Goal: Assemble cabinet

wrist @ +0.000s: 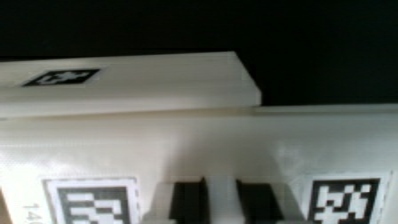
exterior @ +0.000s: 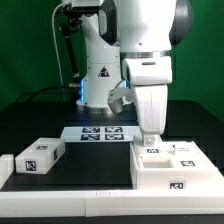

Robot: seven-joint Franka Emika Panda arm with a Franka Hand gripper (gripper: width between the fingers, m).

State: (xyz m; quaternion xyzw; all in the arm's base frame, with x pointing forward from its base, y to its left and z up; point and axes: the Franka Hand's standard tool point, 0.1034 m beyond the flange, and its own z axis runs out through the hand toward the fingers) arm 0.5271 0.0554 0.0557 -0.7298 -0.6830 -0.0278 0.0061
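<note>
The cabinet body [exterior: 170,168] is a white box at the exterior view's right front, with marker tags on its top and front. In the wrist view a white door panel fills the lower half [wrist: 214,145], with a tag on each side. My gripper [exterior: 150,135] reaches straight down onto the door panel's handle at the body's rear left. In the wrist view the gripper [wrist: 215,205] has its two dark fingers [wrist: 183,203] close together, with the door panel's thin pale handle between them. A separate white block [exterior: 40,157] with a tag lies on the black table at the left. It doesn't show in the wrist view [wrist: 125,85].
The marker board [exterior: 100,132] lies flat behind the parts, in front of the robot base. A low white rim [exterior: 60,198] runs along the front of the table. Cables hang at the back left.
</note>
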